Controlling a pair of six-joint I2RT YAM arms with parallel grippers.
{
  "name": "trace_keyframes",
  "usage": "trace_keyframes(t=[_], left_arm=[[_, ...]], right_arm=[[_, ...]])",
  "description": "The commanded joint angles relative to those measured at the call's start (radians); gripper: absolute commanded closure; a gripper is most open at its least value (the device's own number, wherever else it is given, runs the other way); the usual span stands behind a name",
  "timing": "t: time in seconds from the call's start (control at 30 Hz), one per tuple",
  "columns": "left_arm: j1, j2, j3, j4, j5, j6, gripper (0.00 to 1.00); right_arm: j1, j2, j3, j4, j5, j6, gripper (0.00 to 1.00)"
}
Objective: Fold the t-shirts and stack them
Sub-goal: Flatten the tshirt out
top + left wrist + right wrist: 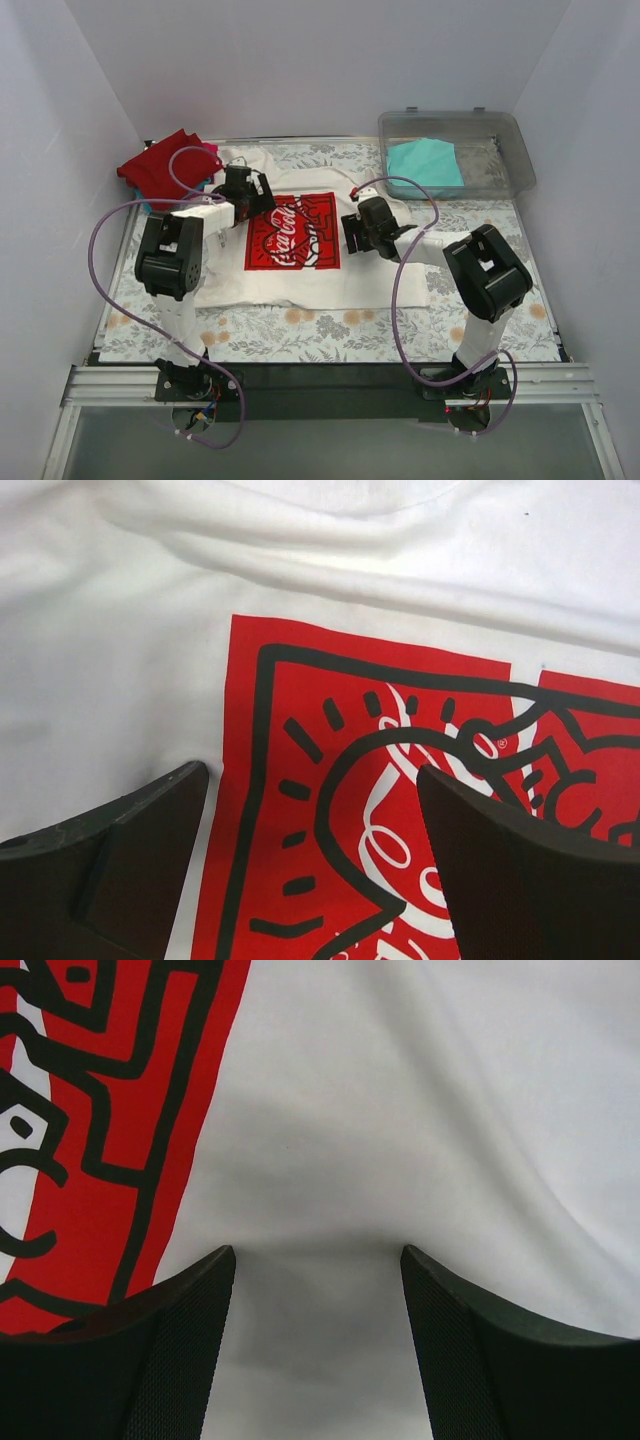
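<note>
The white tee [300, 275] lay beneath wide, empty jaws — left gripper [312, 780] over the red print's [400, 710] edge, right gripper [318, 1260] just beside it.

The top external view looks down from above and behind the arm bases [185, 380] at 6 o'clock, covering the whole table [300, 335]. Both wrist views face down, very close over the white t-shirt [310, 285]. All three share its red print [293, 232]: left wrist at 5 o'clock, right wrist at 9 o'clock.
</note>
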Motion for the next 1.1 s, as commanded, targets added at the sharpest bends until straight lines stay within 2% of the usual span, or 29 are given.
trace_keyframes(t=[0.0, 0.2, 0.37, 0.47, 0.57, 0.67, 0.73, 0.83, 1.07], left_arm=[[0.01, 0.092, 0.069, -0.07, 0.043, 0.028, 0.21], [0.009, 0.163, 0.209, -0.074, 0.076, 0.08, 0.21], [-0.022, 0.029, 0.157, 0.004, 0.076, 0.11, 0.21], [-0.036, -0.135, 0.064, 0.053, 0.052, 0.086, 0.21], [-0.04, -0.341, -0.104, 0.1, -0.035, 0.026, 0.21], [-0.042, -0.586, -0.269, 0.098, -0.166, -0.026, 0.2], [-0.03, -0.662, -0.361, 0.043, -0.247, -0.072, 0.18], [0.008, -0.76, -0.446, -0.043, -0.263, -0.106, 0.15], [0.036, -0.986, -0.602, -0.094, -0.35, -0.205, 0.14]], right_arm=[[-0.031, 0.06, 0.063, -0.032, -0.034, 0.003, 0.38], [-0.061, 0.111, 0.161, -0.063, -0.058, -0.023, 0.38], [-0.042, 0.039, 0.183, -0.061, -0.101, -0.077, 0.39], [0.017, -0.042, 0.163, -0.044, -0.081, -0.107, 0.39], [0.083, -0.107, 0.131, -0.02, -0.064, -0.126, 0.39], [0.206, -0.134, 0.109, 0.02, -0.063, -0.143, 0.39], [0.247, -0.125, 0.118, 0.035, -0.089, -0.152, 0.39], [0.313, -0.081, 0.158, 0.06, -0.124, -0.166, 0.39], [0.424, 0.054, 0.264, 0.077, -0.164, -0.186, 0.41]])
